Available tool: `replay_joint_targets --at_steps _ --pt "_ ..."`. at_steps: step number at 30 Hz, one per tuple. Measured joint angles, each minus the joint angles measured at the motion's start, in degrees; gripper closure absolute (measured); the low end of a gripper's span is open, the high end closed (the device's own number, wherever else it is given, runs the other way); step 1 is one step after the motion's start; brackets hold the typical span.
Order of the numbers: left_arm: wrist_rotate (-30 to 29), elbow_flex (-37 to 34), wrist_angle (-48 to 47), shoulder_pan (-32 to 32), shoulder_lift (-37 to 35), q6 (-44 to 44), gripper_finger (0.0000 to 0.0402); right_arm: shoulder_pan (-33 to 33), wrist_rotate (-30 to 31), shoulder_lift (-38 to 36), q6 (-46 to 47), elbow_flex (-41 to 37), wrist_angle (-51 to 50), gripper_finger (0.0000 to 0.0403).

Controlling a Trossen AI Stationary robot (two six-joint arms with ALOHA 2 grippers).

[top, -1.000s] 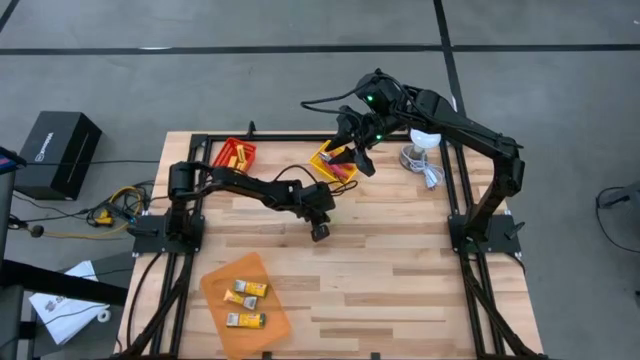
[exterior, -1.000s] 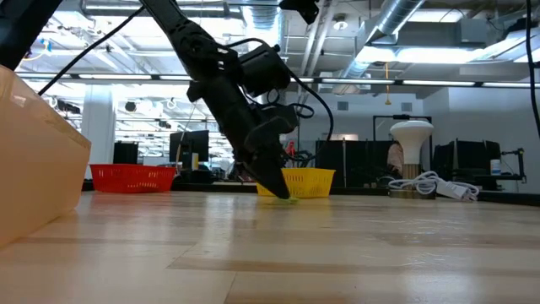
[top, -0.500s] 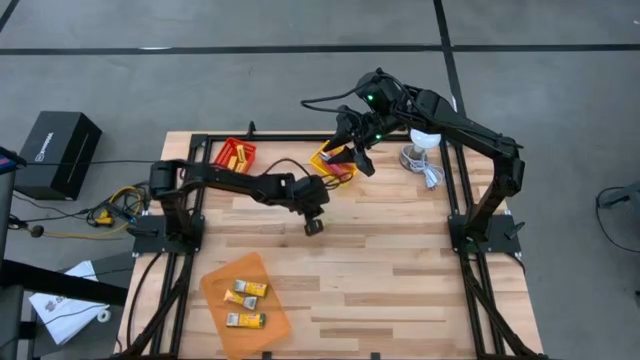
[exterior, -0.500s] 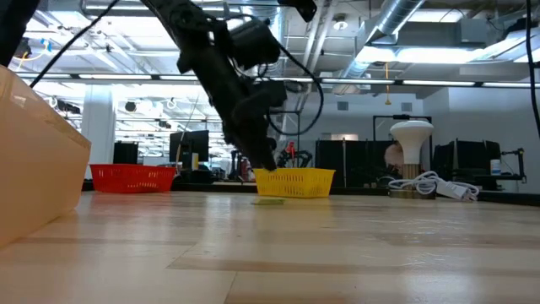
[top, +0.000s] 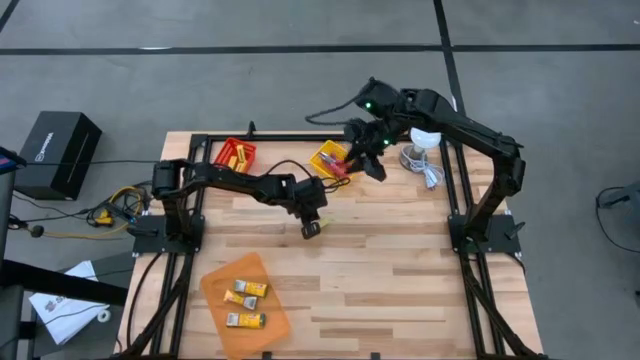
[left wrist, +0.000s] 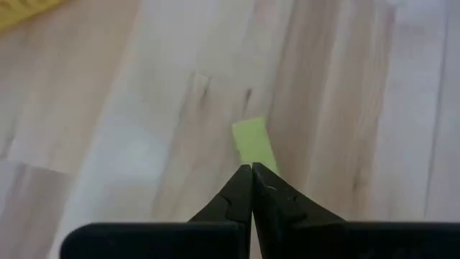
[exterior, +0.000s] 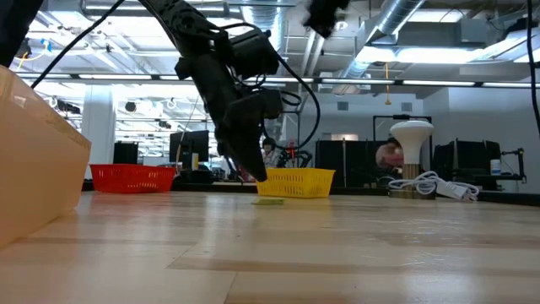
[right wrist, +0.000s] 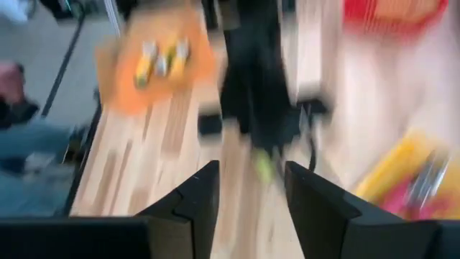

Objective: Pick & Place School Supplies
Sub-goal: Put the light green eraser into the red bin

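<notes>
My left gripper [top: 312,228] hangs shut over the middle of the table, its tips [left wrist: 251,167] just above a small flat green piece [left wrist: 253,142] that lies flat on the wood [exterior: 270,201]. In the low view the left gripper [exterior: 256,176] is clear of the table. My right gripper [top: 372,166] is open [right wrist: 248,180] in the air beside the yellow tray [top: 328,158], which holds red-handled tools. Three yellow-and-white packs [top: 246,291] lie in the orange tray [top: 225,285].
A red tray [top: 235,153] with yellow items sits at the far left of the table. The white round lamp-like object [top: 421,143] and its cable [top: 432,176] are at the far right. Bare wood lies between the orange tray and the right edge.
My left gripper has risen off the table, away from the green piece, and drawn slightly toward the left edge; the piece has stayed on the wood. My right gripper has come down slightly, still beside the yellow tray.
</notes>
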Motion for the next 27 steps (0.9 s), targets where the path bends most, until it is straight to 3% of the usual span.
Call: replay_joint_targets --at_steps 4,7,14,17,21,27 --pt "0.0 0.0 0.1 -0.2 0.0 -0.8 0.0401 -0.6 -0.9 -0.9 0.1 -7.1 -5.9 0.0273" --pt "2.4 0.0 0.0 -0.1 0.0 -5.0 0.0396 -0.6 -1.7 -3.7 1.0 -14.9 -3.6 0.0273" --pt "5.3 -2.1 -0.1 -0.1 0.0 -13.6 0.0385 0.2 -4.3 -9.1 11.1 -35.2 13.0 0.0259" --pt "5.1 -3.8 0.1 -1.0 0.0 -15.7 0.0398 1.7 -2.7 -10.7 14.8 -42.1 19.7 0.0291" --pt "3.5 -4.9 0.2 -3.1 0.0 -17.6 0.0399 4.0 2.0 -11.9 18.4 -49.0 29.8 0.0383" --pt "1.6 -4.8 3.3 -5.5 0.0 -25.1 0.0401 6.2 5.4 -7.9 23.1 -54.2 41.6 0.04"
